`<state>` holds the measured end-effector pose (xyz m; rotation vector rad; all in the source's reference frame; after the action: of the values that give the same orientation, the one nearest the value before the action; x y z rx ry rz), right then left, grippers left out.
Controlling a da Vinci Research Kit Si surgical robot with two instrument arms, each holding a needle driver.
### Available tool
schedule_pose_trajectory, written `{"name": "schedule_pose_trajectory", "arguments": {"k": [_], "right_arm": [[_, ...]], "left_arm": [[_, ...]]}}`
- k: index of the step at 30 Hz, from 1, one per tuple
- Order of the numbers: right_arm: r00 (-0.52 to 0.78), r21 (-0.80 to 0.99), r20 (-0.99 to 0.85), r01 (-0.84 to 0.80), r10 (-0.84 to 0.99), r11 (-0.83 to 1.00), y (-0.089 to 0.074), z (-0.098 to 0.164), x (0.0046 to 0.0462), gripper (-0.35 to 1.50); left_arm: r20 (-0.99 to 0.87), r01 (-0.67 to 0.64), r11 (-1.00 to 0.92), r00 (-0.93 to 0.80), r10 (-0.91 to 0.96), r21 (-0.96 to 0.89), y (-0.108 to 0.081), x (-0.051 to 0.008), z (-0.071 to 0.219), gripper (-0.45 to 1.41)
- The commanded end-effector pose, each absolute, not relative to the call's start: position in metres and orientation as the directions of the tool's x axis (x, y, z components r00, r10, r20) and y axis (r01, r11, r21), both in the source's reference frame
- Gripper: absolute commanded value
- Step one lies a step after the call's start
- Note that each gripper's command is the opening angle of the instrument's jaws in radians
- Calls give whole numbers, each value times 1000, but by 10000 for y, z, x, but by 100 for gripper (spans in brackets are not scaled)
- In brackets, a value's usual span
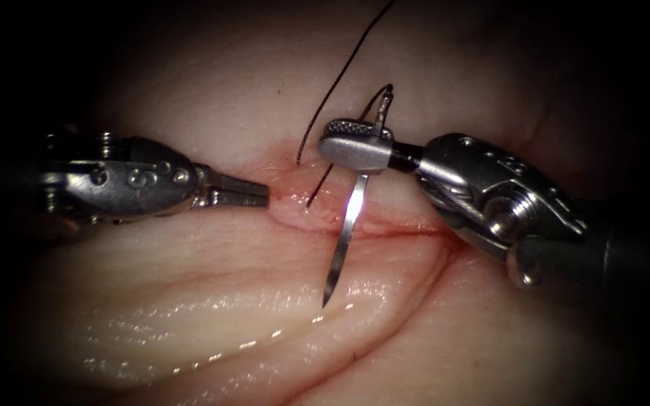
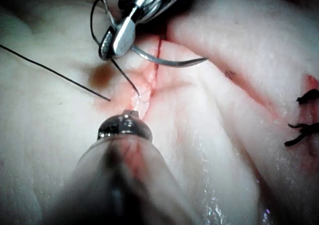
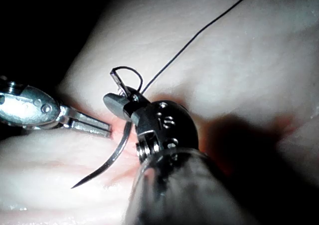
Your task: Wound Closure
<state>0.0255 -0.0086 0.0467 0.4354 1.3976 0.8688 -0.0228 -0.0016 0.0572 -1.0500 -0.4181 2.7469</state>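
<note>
right pincer (image 1: 355, 143) is clenched on the needle (image 1: 346, 233) near its thread end, whole curve clear of the tissue (image 1: 189, 316), long axis running far-to-near across the cut (image 1: 385, 225). left pincer (image 1: 246, 192), closed and holding nothing, sits just left of it, tip by the cut.

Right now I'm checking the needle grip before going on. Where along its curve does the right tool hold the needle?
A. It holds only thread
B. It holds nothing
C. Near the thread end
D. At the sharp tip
C: the right tool is shut on the needle close to its thread end, and the long curve and sharp tip hang free above the tissue, not in it.
</note>
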Motion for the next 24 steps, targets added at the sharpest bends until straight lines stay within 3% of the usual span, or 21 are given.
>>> {"name": "schedule_pose_trajectory", "arguments": {"k": [1, 13, 24], "right_arm": [[-54, 716, -679, -270, 732, 644, -85, 471, 262, -35], [-32, 644, -747, -285, 664, 710, -87, 473, 268, -35], [8, 510, -842, -310, 539, 802, -82, 487, 275, -35]], "left_arm": [[-623, -42, -943, -740, 251, -330, -18, -235, 580, -45], [-592, 47, -926, -781, 199, -374, -14, -260, 605, -45], [-342, 132, -900, -940, 20, -416, -19, -259, 638, -45]]}}
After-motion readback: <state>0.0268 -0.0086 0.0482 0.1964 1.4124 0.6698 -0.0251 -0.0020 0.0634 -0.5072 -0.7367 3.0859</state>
